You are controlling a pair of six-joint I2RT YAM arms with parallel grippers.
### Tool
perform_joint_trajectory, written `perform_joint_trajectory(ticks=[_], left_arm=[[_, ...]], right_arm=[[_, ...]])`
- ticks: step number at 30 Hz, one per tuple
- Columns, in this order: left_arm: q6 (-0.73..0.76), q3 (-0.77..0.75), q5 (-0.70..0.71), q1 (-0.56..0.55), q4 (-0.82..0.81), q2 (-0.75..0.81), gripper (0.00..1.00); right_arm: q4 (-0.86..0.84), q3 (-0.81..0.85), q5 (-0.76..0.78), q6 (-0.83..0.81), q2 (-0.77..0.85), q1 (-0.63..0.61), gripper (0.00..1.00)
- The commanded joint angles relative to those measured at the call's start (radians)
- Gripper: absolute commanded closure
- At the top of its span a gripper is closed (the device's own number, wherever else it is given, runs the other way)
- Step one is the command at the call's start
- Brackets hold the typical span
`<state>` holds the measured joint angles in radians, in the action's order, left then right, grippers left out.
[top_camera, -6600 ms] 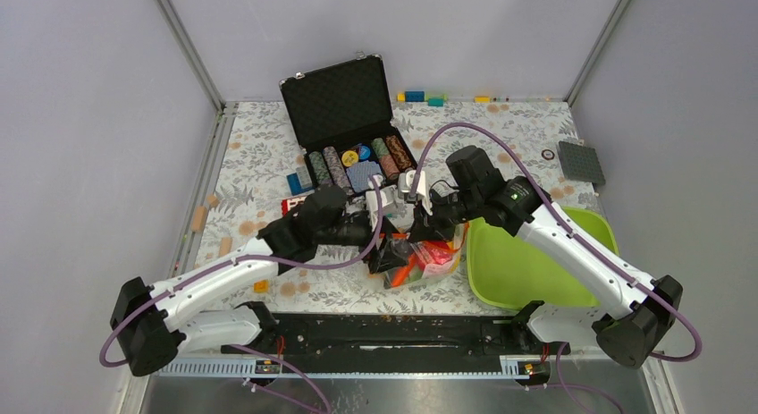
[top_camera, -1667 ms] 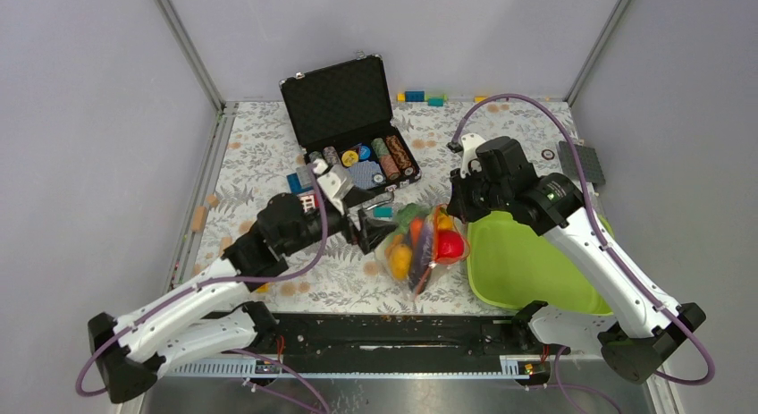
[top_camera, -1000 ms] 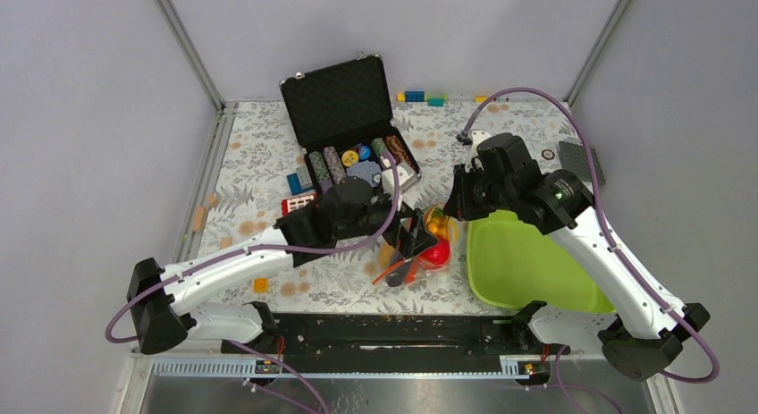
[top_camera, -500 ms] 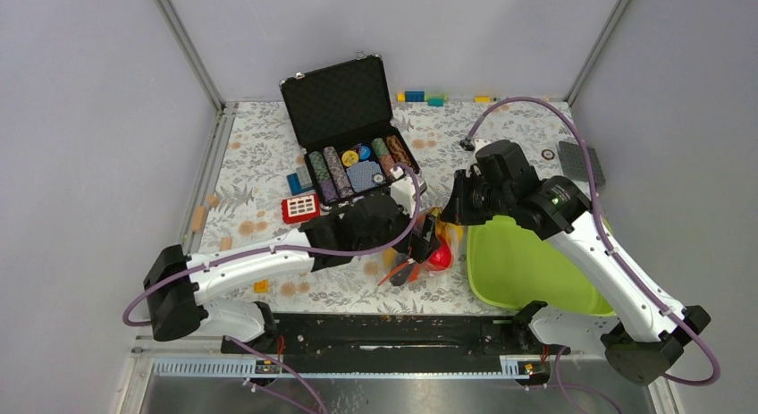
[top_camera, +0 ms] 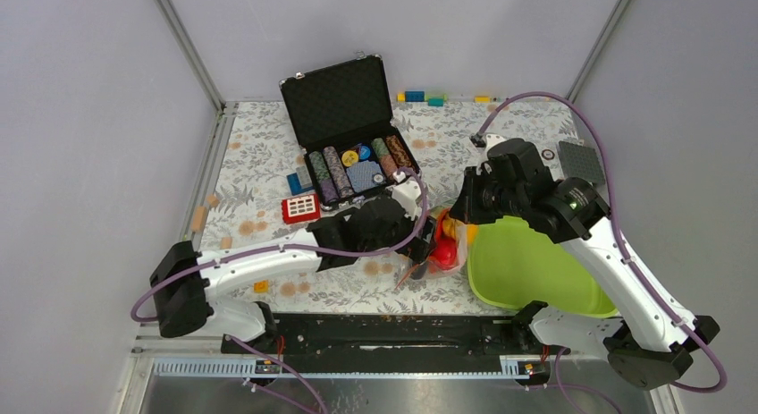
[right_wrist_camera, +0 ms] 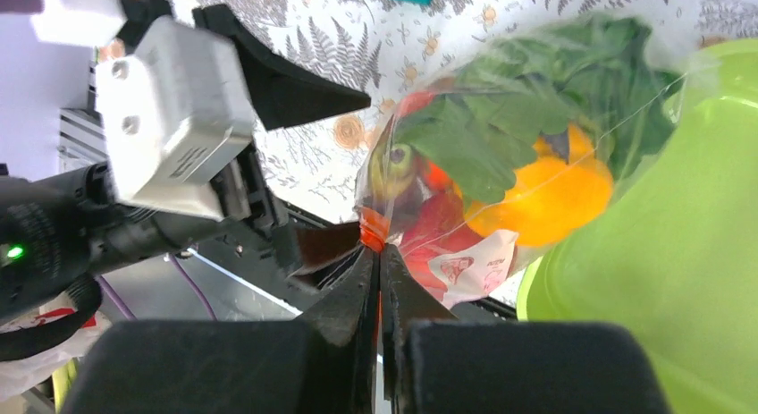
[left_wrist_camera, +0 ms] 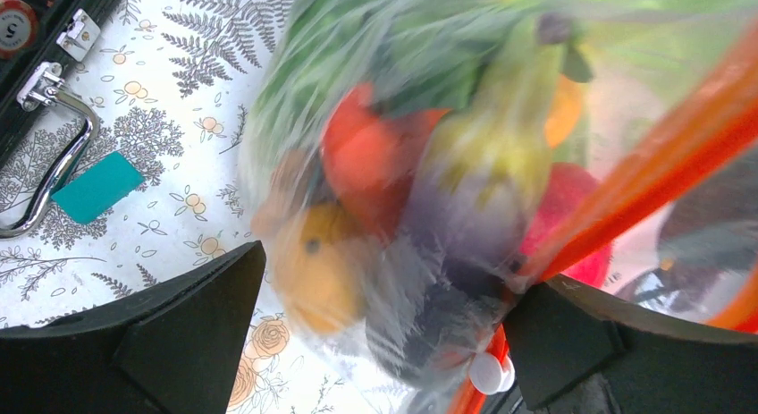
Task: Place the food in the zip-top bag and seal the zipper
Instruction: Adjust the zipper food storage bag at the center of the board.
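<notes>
The table (top_camera: pixel 259 155) wears a cloth with a fern print, between grey walls. At its far edge the black hard case (top_camera: pixel 340 92) stands open, with rows of poker chips (top_camera: pixel 357 164) inside. At the near right corner lies the lime-green plastic tray (top_camera: pixel 518 275), and the part you can see holds nothing.

Look at what has changed. Less than two seconds ago the left gripper (top_camera: pixel 427 240) was close to the case, on the far-left side of the clear floppy plastic bag (top_camera: pixel 444 249). Now that arm has swung to the right, and its fingers stand wide apart on both sides of the bag without closing. The right gripper (right_wrist_camera: pixel 376 251) has drifted a little toward the tray. It is pressed together on one end of the orange-red zipper strip (right_wrist_camera: pixel 373 228). So the bag hangs from this pinch, over the near middle of the table, just beside the left rim of the tray.

In the bag you find the toy food (left_wrist_camera: pixel 429 190): a green lettuce leaf (right_wrist_camera: pixel 501 119), a yellow-orange pepper (right_wrist_camera: pixel 550 195), a red apple (top_camera: pixel 442 251) and something purple. No food lies loose on the table, so I judge the filling finished and the sealing in hand. Whether the strip is already pressed shut along its length, the pictures do not tell. The left fingers seem placed to run along it.
</notes>
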<state>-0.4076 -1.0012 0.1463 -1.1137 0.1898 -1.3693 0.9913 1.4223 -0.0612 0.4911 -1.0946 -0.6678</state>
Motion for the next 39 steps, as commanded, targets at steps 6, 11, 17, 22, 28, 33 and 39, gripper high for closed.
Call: perform_joint_trajectory(ticks=[6, 11, 17, 22, 28, 33, 39], left_arm=[[0.016, -0.043, -0.025, -0.008, 0.14, -0.197, 0.03], [-0.017, -0.077, 0.127, -0.008, 0.236, -0.193, 0.06], [-0.006, -0.048, -0.006, -0.008, 0.195, -0.073, 0.1], [0.023, 0.005, -0.122, -0.008, 0.094, 0.077, 0.1], [0.139, -0.113, 0.002, -0.008, 0.206, 0.064, 0.1], [0.169, -0.179, -0.1, -0.008, 0.16, 0.038, 0.11], [0.155, -0.204, -0.049, -0.008, 0.136, 0.019, 0.36]], right_arm=[[-0.109, 0.037, -0.009, 0.008, 0.052, -0.006, 1.0], [-0.109, 0.033, 0.027, 0.007, 0.07, -0.006, 1.0], [-0.13, 0.02, 0.006, -0.033, 0.032, -0.005, 1.0], [-0.141, 0.036, -0.015, -0.059, -0.01, 0.0, 1.0], [-0.213, 0.012, -0.207, -0.066, -0.026, 0.002, 1.0], [-0.231, 0.003, -0.245, -0.035, -0.062, 0.002, 1.0], [-0.238, 0.007, -0.244, -0.036, -0.074, 0.002, 1.0]])
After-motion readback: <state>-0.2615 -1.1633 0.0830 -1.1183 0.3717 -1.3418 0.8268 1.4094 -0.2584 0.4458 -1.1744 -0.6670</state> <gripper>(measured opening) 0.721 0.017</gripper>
